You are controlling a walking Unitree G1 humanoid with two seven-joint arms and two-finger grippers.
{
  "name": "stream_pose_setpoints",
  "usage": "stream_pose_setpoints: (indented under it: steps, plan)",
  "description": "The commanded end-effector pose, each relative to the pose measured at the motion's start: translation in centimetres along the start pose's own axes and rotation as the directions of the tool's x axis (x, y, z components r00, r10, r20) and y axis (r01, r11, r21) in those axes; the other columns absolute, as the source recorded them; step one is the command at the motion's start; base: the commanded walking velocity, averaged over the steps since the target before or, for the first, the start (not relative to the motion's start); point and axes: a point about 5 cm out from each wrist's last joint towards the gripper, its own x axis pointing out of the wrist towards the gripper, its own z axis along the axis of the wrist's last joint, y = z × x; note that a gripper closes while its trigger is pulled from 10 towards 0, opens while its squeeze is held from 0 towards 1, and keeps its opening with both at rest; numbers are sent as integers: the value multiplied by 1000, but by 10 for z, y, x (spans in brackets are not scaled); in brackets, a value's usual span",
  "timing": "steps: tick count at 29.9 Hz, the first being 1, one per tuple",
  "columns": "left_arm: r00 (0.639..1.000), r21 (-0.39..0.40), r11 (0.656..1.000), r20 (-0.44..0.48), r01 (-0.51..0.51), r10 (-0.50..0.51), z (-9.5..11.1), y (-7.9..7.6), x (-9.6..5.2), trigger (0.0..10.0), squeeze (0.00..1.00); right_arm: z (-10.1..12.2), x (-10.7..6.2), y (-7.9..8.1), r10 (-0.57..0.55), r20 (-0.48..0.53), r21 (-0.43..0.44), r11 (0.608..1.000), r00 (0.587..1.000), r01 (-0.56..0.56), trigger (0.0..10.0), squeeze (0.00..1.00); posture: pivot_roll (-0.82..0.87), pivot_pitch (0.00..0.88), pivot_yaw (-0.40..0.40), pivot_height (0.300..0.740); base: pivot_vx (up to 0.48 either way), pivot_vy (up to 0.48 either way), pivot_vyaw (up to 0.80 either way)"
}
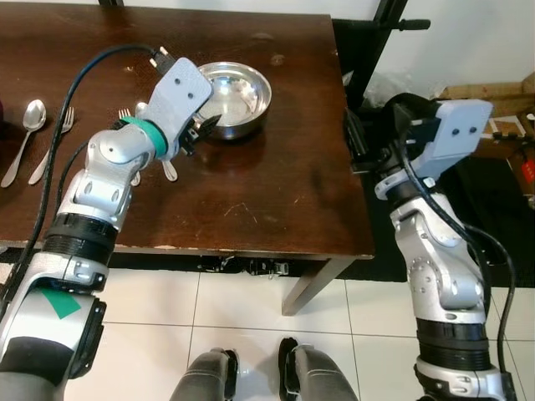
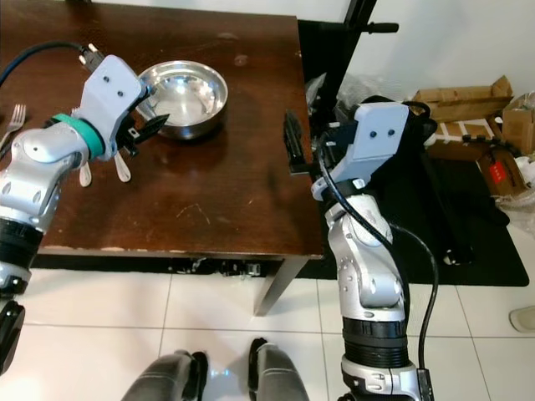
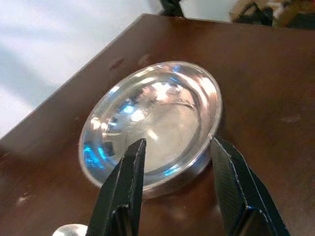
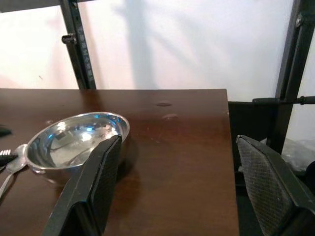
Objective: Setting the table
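L gripper (image 3: 177,172) spread apart, hovering just short of 1 steel bowl (image 1: 236,96), upright, mouth up, near table (image 1: 276,200) far-right corner. R gripper (image 4: 192,187) also spread, at table's right edge. Cutlery: 1 spoon (image 1: 29,125) + 1 fork (image 1: 52,146) far left, handles toward robot; more under L wrist, count unclear.

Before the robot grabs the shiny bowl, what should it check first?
1. Left gripper open wide enough: ok, fingers spread.
2. Left gripper lined up with the steel bowl: ok, the fingers point at its near rim.
3. Fingers touching the rim: not ok, still just short of it.
4. Bowl empty: ok, nothing inside.
5. Cutlery beside the bowl out of the way: cannot tell, the arm covers it.
6. Right gripper out of the way: ok, open at the table edge.
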Motion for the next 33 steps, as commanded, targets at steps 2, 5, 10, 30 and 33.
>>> stream_pose_setpoints:
  steps: [2,5,10,30,33]
  plan:
    - [998,27,997,-9,69,-68,0,-2,-1,10000,0,-2,5,9,83,-17,16,996,996,-83,10000,0,69,202,27,740,0,0,0]
    - [995,44,994,-9,104,-104,2,4,-5,10000,0,2,15,19,149,-11,16,989,989,-149,10000,0,67,223,14,740,0,0,0]
    - [991,43,990,-2,137,-137,4,10,-5,10000,0,7,23,22,149,8,19,989,989,-149,10000,0,70,233,17,740,0,0,0]
    - [963,92,962,-103,259,-249,7,-12,42,10000,0,7,17,9,64,17,24,998,998,-64,10000,0,24,216,39,740,0,0,0]
    - [962,107,959,-115,261,-249,6,-14,43,10000,0,7,17,8,63,17,22,998,998,-63,10000,0,22,213,39,740,0,0,0]
